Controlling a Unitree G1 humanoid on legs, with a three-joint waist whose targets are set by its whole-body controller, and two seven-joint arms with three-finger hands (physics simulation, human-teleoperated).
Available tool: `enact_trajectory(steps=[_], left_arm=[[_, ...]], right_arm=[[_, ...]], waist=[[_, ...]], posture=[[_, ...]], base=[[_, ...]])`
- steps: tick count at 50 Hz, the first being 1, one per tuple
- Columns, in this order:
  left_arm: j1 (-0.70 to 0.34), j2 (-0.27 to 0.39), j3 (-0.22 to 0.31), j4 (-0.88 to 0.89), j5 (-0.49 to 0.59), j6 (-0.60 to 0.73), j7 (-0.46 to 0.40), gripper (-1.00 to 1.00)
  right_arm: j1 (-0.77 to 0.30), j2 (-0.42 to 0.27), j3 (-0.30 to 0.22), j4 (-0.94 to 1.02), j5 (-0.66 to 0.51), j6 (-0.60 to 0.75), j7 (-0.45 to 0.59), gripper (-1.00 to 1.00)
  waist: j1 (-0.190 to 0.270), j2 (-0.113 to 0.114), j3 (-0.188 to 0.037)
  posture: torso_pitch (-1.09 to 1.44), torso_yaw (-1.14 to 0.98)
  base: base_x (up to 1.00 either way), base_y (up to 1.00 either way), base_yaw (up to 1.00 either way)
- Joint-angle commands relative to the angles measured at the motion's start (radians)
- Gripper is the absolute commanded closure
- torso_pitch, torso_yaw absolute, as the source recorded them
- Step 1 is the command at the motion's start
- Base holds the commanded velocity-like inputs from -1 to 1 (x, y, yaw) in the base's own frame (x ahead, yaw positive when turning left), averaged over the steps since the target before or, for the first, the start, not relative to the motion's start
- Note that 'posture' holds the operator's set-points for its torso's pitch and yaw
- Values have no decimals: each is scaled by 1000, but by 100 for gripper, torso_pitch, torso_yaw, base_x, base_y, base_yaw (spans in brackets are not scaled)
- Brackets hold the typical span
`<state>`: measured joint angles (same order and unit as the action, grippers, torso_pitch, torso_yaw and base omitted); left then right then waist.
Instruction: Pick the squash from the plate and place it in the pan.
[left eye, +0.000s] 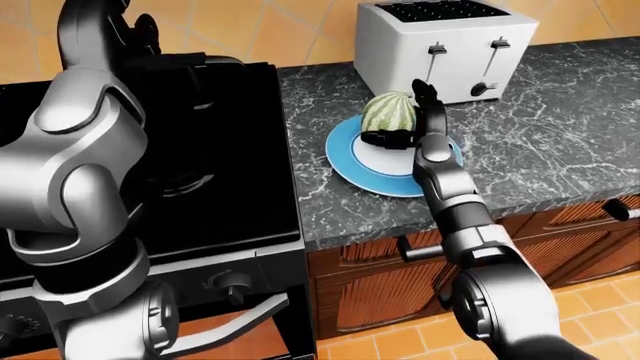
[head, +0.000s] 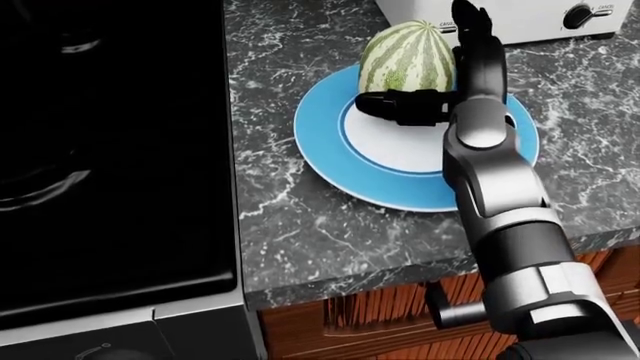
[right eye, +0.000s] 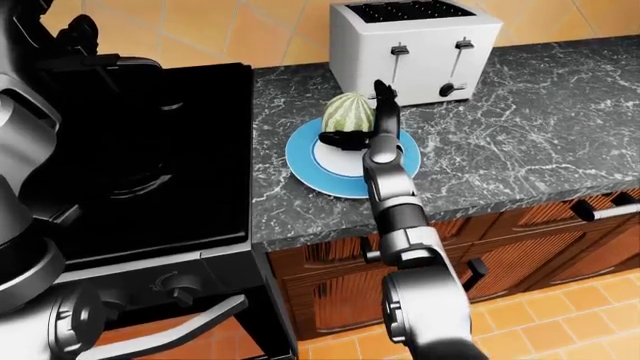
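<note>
Squash (head: 408, 58): striped, standing on end at the top edge of the blue plate (head: 330, 161), long axis upright, just below the toaster (left eye: 445, 45). Right hand (head: 440, 82): open, holding nothing, one finger lying across the squash's base and the others upright at its right flank. Left hand (left eye: 110, 34): raised well apart over the stove (left eye: 220, 187), grip state cannot be told; the right is nearer by far.

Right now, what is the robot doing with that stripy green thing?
The robot is reaching its right hand to the striped squash, which sits on a blue plate on the counter beside a white toaster. One black finger lies across the squash's lower side and another stands up along its right side, so the hand is about it but has not lifted it. The left arm is raised over the black stove. No pan can be made out.
</note>
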<state>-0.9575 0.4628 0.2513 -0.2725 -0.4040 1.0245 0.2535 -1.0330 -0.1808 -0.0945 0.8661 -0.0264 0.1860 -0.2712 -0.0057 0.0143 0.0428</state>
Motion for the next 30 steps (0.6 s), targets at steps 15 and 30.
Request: enact_trajectory(steps=[15, 30], left_arm=[[-32, 15, 13, -25, -2, -26, 4, -100], [-33, 17, 13, -22, -7, -28, 7, -100]], right_arm=[[-48, -11, -1, -48, -17, -13, -6, -51], [-62, -12, -3, -48, -17, -6, -7, -16]], waist=[[1, 3, -29], [3, 3, -30]], posture=[[0, 0], [0, 0]], base=[[0, 0, 0], [0, 0, 0]])
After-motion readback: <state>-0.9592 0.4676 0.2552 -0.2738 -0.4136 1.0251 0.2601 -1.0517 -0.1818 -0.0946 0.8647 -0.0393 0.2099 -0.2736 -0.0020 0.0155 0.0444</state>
